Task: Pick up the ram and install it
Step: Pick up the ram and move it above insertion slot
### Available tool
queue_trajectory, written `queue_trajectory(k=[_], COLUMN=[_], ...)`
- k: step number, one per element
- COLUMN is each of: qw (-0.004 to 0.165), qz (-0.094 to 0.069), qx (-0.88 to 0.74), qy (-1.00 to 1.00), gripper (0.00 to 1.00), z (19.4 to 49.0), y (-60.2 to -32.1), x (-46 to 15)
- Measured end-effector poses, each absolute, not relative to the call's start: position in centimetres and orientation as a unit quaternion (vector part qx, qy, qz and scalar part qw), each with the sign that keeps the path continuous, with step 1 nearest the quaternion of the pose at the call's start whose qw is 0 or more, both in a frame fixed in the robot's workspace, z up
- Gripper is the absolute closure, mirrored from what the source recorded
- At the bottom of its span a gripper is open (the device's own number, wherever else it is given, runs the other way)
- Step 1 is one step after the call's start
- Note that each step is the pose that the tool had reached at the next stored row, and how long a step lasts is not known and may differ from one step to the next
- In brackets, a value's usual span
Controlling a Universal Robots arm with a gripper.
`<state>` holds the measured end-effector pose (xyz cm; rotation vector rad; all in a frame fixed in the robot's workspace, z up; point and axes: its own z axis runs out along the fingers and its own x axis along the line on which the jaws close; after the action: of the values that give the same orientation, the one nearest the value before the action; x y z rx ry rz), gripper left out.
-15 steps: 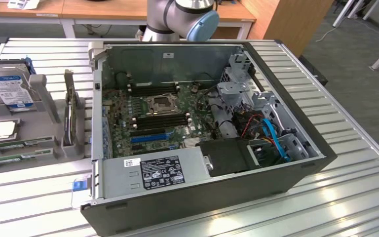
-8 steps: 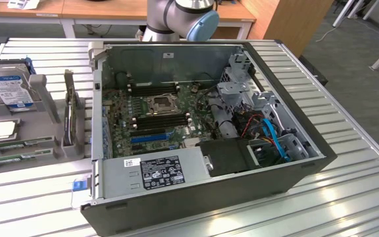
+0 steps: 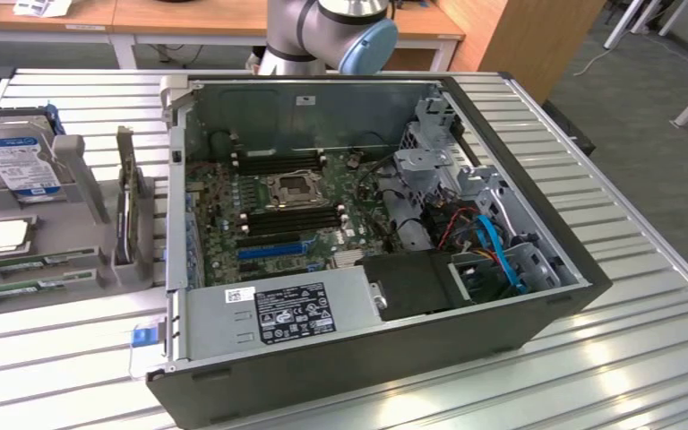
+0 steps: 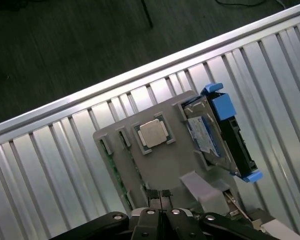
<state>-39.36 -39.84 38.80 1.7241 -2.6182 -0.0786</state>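
End effector [image 4: 160,196] is seen closed in the wrist view — fingertips pressed together, nothing gripped between them. It is positioned over the edge of the flat grey plastic parts tray [image 4: 162,165], clear of the parts held in it.

The slim green circuit-board ram stick [image 3: 36,261] is parked in a long slot at the near end of the tray [image 3: 90,269] in the exterior view. A second green stick [image 3: 21,290] is lodged just beside it. In the wrist view the ram stick [image 4: 113,167] is seen edge-on as a thin green strip along one side of the tray, well apart from the fingertips.

Other items in the tray:
- a square silver processor chip [image 3: 6,236] [image 4: 153,133], laid flat in its pocket
- a large blue-and-silver hard drive [image 3: 12,161] [image 4: 210,137], stood upright and fitted with blue plastic rails [image 4: 221,102]
- a dark flat card [image 3: 129,210], stood on edge nearest the case

The tray is set on the ribbed aluminium counter [image 3: 631,358] [image 4: 49,165]. To the exterior view's right of it, the black computer case [image 3: 536,331] is laid on its side with the panel off. Inside, a green motherboard [image 3: 230,242] is exposed — a metal processor socket [image 3: 293,188] is flanked by two banks of black memory slots [image 3: 282,161]. A silver labelled power supply [image 3: 284,309] is mounted at the near end and blue cables [image 3: 494,246] are routed by the drive bay. The grey-and-blue arm joint [image 3: 332,31] is seen behind the case.
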Motion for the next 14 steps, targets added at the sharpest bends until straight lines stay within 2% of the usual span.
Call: queue_trajectory(k=[14], qw=[0.005], qz=[-0.025], qx=[0.604], qy=[-0.797], gripper=[0.90], z=[38.80], y=[-39.84], x=[-39.36])
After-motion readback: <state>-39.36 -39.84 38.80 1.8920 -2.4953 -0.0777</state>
